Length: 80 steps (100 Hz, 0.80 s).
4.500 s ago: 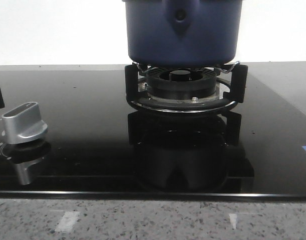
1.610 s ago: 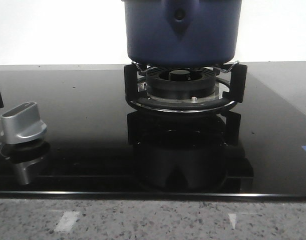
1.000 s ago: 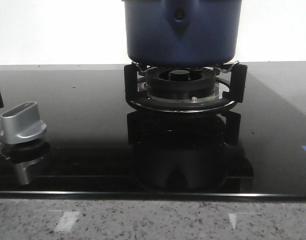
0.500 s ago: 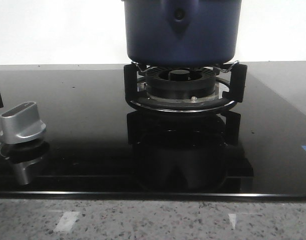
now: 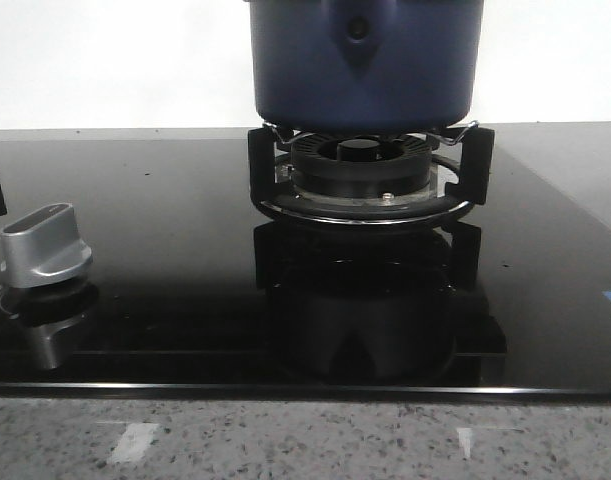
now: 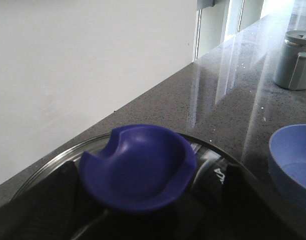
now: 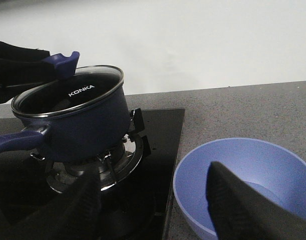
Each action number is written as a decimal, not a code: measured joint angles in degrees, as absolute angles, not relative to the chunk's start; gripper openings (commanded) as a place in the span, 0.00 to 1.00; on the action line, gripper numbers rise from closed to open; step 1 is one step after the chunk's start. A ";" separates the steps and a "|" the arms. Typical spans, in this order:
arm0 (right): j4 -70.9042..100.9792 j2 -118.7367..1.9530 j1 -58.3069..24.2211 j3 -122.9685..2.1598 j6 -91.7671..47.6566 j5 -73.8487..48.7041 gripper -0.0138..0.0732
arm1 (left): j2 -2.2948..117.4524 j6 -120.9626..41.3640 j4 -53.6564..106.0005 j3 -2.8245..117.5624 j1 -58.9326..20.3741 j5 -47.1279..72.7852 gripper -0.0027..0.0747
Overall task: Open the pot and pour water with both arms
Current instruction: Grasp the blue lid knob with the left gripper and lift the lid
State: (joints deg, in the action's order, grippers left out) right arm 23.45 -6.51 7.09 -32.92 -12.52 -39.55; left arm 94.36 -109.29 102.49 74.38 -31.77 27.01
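Navy-blue, the pot (image 5: 363,62) sat on the burner stand (image 5: 365,185), its glass lid (image 7: 67,90) in place — opening not yet accomplished. The left gripper (image 6: 137,172) was clamped on the lid knob (image 6: 137,167). The right gripper (image 7: 158,210) hung with fingers apart over the blue bowl (image 7: 243,165), holding nothing — lifting and pouring remained outstanding.

Your front camera sits low and close at the glossy black glass cooktop (image 5: 165,250), facing the dark navy-blue round pot (image 5: 365,65) at 12 o'clock. Your right wrist camera views that pot (image 7: 77,120) obliquely from farther; the left hovers close above it.
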 measured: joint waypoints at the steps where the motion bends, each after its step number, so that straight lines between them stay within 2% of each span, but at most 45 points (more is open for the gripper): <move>1: 23.45 -6.51 7.09 -32.92 -12.52 -39.55 0.64 | 94.52 -109.29 102.49 74.54 -31.77 27.01 0.71; 54: 23.37 -6.51 7.09 -32.92 -12.52 -40.27 0.64 | 100.61 -109.29 102.99 79.27 -31.77 30.26 0.70; 64: 23.37 -6.51 7.09 -32.92 -12.52 -40.41 0.64 | 100.83 -109.29 102.77 79.76 -31.77 30.52 0.65; 80: 23.37 -6.51 7.09 -32.68 -12.52 -40.43 0.64 | 100.83 -109.29 102.77 79.89 -31.77 30.52 0.48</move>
